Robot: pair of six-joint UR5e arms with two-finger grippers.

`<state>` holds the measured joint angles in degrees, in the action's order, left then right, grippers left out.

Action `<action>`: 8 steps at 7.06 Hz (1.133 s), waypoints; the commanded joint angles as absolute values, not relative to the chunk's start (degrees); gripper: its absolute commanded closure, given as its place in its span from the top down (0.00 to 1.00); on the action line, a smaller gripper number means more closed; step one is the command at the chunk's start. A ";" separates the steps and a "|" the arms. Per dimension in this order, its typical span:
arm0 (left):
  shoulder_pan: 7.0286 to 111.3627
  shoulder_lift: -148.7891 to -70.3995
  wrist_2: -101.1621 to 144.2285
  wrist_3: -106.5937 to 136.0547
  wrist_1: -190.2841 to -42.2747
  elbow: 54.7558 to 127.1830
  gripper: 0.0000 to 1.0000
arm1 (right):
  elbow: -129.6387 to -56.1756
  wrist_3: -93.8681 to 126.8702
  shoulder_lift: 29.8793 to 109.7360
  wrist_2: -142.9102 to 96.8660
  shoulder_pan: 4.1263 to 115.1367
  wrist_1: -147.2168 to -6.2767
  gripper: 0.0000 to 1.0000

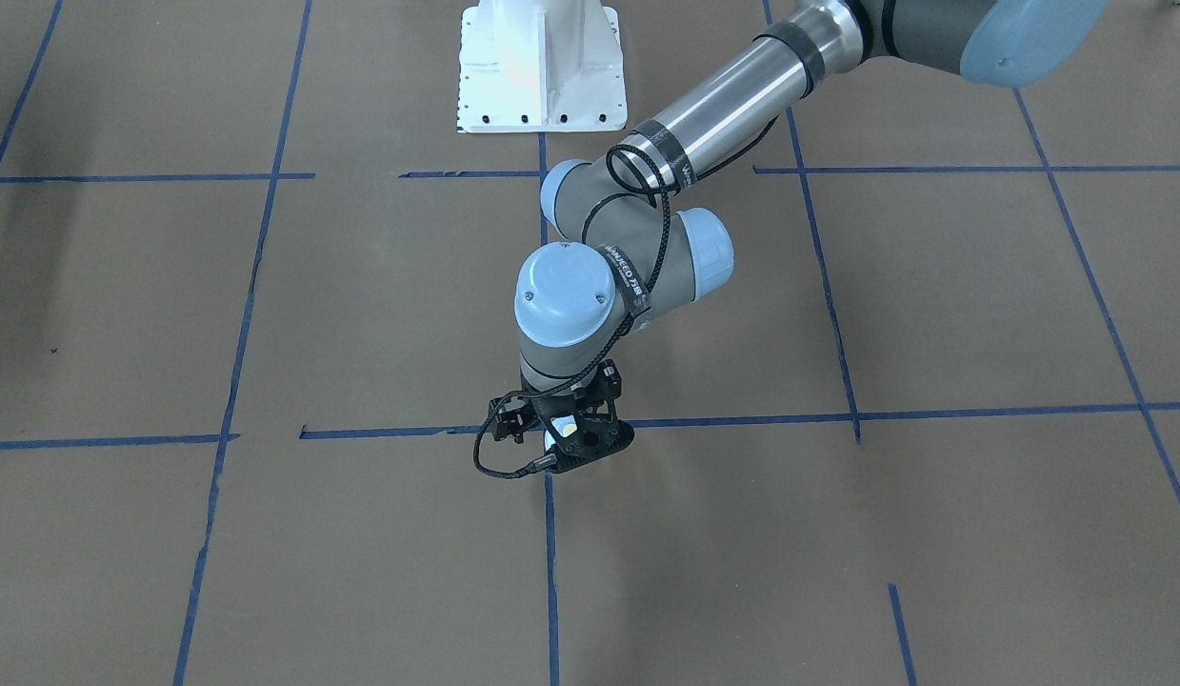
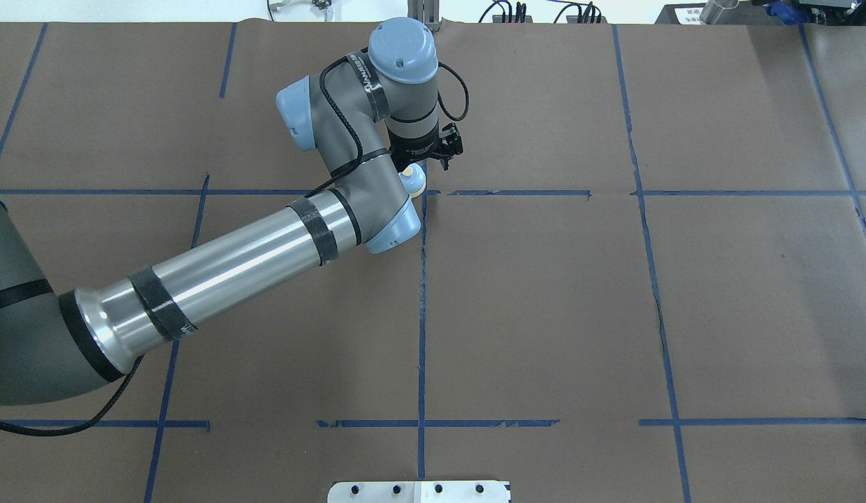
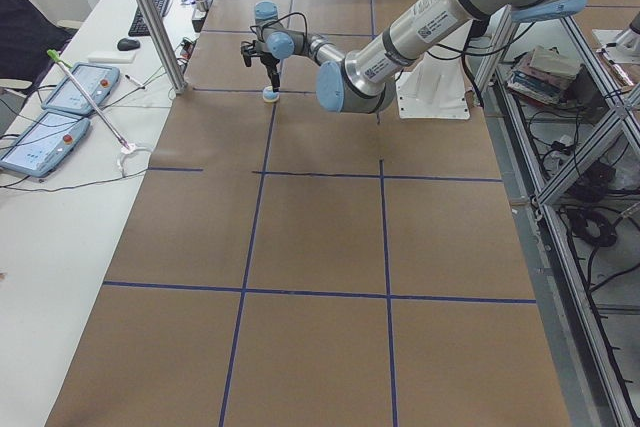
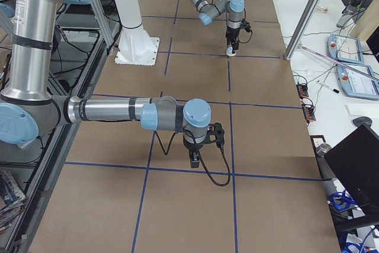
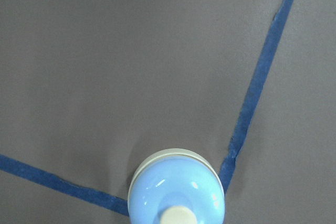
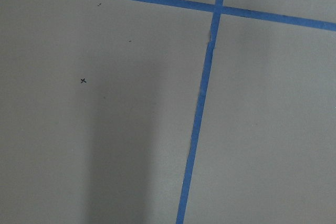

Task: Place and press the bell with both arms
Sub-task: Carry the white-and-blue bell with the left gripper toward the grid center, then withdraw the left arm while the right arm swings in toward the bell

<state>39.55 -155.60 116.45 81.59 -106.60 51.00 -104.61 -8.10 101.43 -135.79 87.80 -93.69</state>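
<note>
The light-blue bell (image 5: 176,190), with its cream rim and pale button, sits at a crossing of blue tape lines at the table's far middle. It also shows in the overhead view (image 2: 414,180) and the front-facing view (image 1: 558,440). My left arm (image 2: 251,258) reaches across, and its left gripper (image 1: 563,443) points straight down right over the bell. Its fingers are open and do not hold the bell. My right gripper (image 4: 194,158) shows only in the exterior right view, well above the table's near half. I cannot tell whether it is open or shut.
The brown table cover carries a blue tape grid (image 2: 422,314). The white pedestal base (image 1: 540,67) stands at the robot's edge. A side table with teach pendants (image 3: 60,107) and a metal post (image 3: 150,17) lies beyond the far edge.
</note>
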 commanded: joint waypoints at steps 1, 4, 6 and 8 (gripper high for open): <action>44.01 -154.96 122.84 73.89 -98.42 56.12 1.00 | -104.68 -8.09 101.43 -135.79 87.80 -93.69 1.00; 49.46 -137.81 122.96 51.92 -84.47 80.51 1.00 | -104.77 -8.09 101.25 -135.88 87.80 -93.69 1.00; 55.34 -123.91 123.05 38.39 -84.46 93.72 1.00 | -105.38 -8.17 100.99 -135.97 87.71 -93.69 1.00; 64.11 -108.97 123.40 21.44 -84.38 101.22 1.00 | -105.82 -8.26 100.46 -139.37 87.45 -93.60 1.00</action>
<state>58.77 -117.72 123.24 31.32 -84.55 96.57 -105.59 -8.15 100.73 -137.18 87.60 -93.63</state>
